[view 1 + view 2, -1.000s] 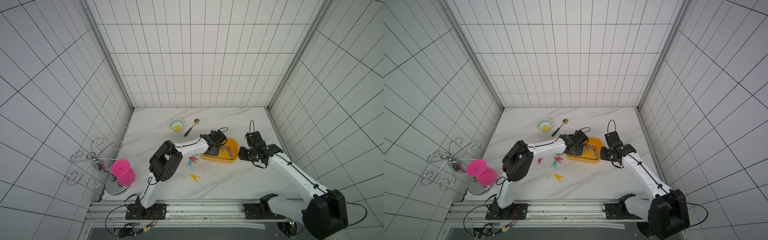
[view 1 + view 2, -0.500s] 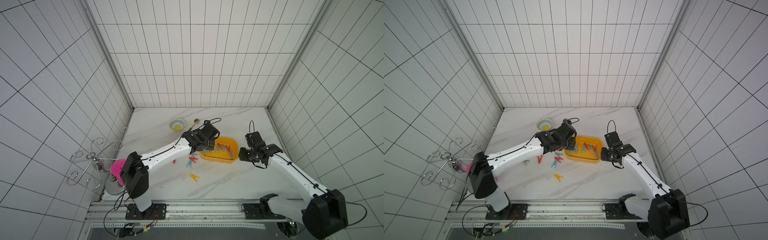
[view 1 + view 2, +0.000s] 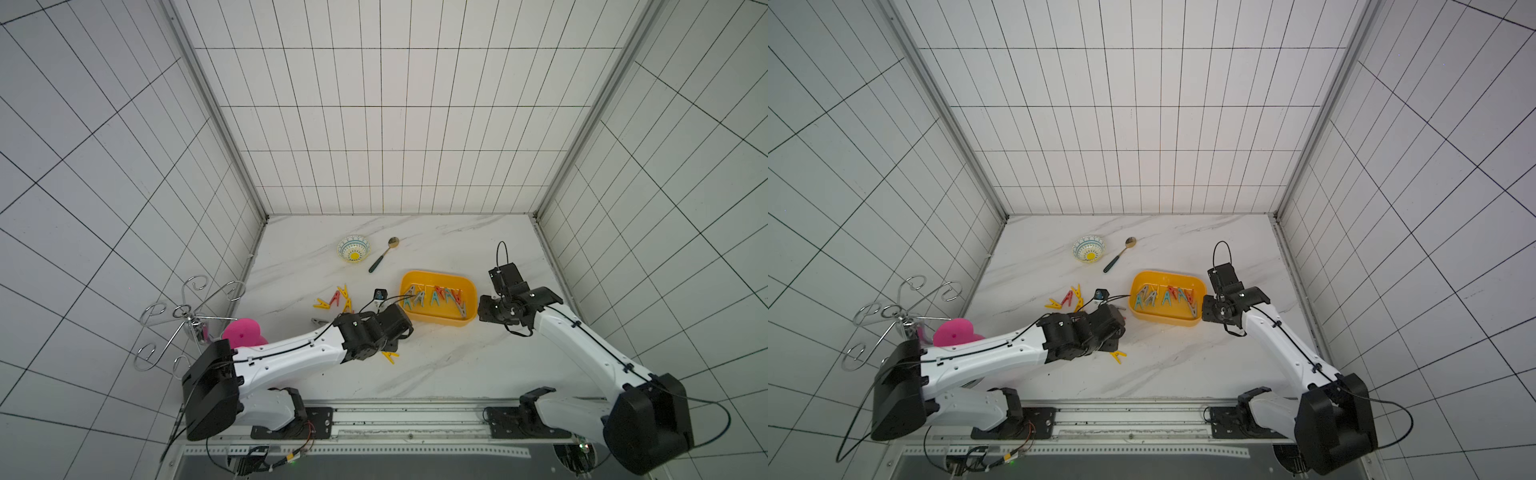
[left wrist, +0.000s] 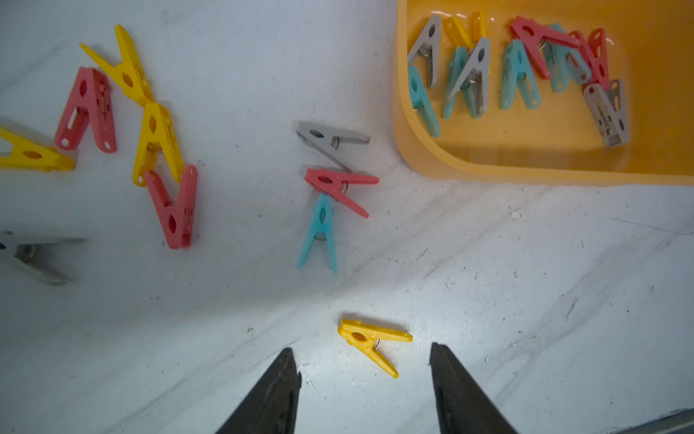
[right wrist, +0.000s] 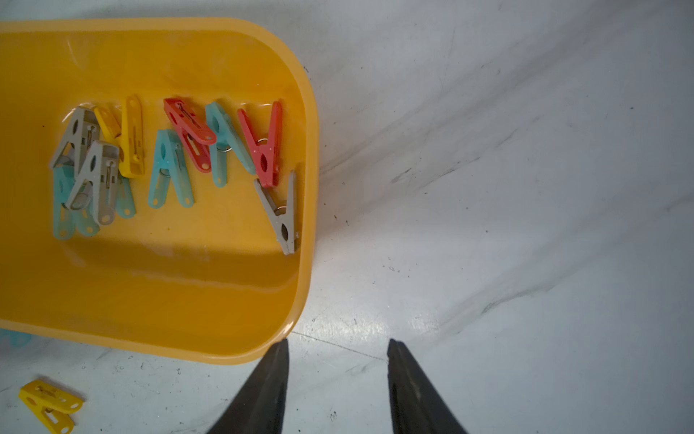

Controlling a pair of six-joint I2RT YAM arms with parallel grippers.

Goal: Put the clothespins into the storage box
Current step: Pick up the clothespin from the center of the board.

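The yellow storage box (image 3: 440,275) (image 3: 1167,274) holds several clothespins (image 3: 434,297) (image 5: 169,158) in grey, teal, red and yellow. More clothespins (image 3: 336,300) (image 4: 150,131) lie loose on the table to its left. A grey, a red and a teal one (image 4: 330,180) lie nearer the box. My left gripper (image 4: 362,349) is open and empty, with a lone yellow clothespin (image 4: 370,344) (image 3: 389,356) lying just ahead of its tips. My right gripper (image 5: 338,342) (image 3: 486,313) is open and empty, just outside the box's right near corner (image 5: 293,323).
A patterned bowl (image 3: 354,249) and a green-handled spoon (image 3: 381,257) lie behind the clothespins. A pink object (image 3: 245,332) and a wire rack (image 3: 183,320) stand at the table's left edge. Tiled walls close in the back and both sides.
My left arm pulled back from over the box to the near left and opened its jaws above the lone yellow clothespin. The right jaws widened a little; that arm stayed put.
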